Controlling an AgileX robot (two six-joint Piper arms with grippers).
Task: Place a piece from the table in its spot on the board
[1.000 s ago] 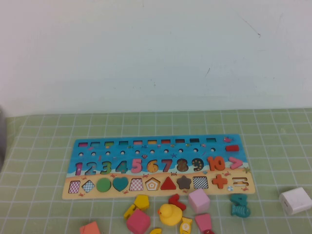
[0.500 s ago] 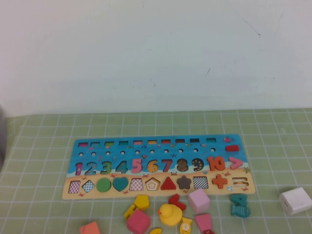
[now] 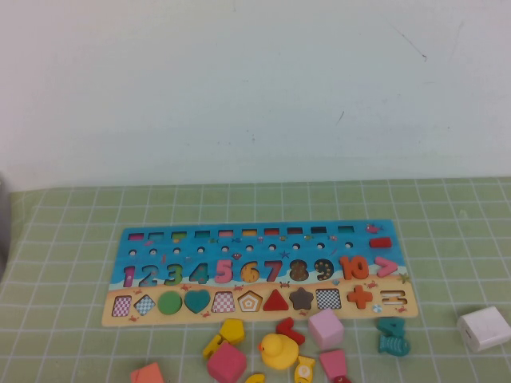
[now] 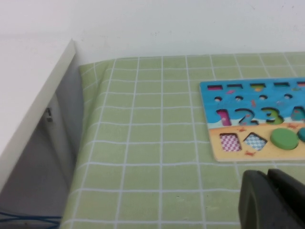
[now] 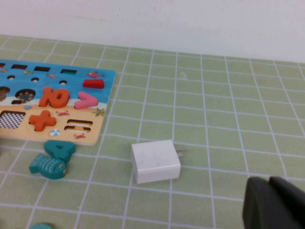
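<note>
The board (image 3: 259, 271) lies flat in the middle of the green grid cloth; its left end shows in the left wrist view (image 4: 257, 119) and its right end in the right wrist view (image 5: 102, 90). Small yellow pieces lie in the pile in front of it, one beside the yellow block (image 3: 214, 346) and one by the duck (image 3: 306, 369); I cannot tell which is the numeral 6. My left gripper (image 4: 267, 175) is shut and empty over the cloth off the board's front left corner. My right gripper (image 5: 269, 181) is shut and empty, right of the board. Neither shows in the high view.
A white plug block (image 3: 484, 328) lies right of the board, near my right gripper (image 5: 156, 161). A teal fish (image 3: 393, 339), pink cubes (image 3: 326, 328), a yellow duck (image 3: 278, 349) and a yellow block (image 3: 232, 329) crowd the front edge. A white shelf (image 4: 33, 105) stands past the table's left edge.
</note>
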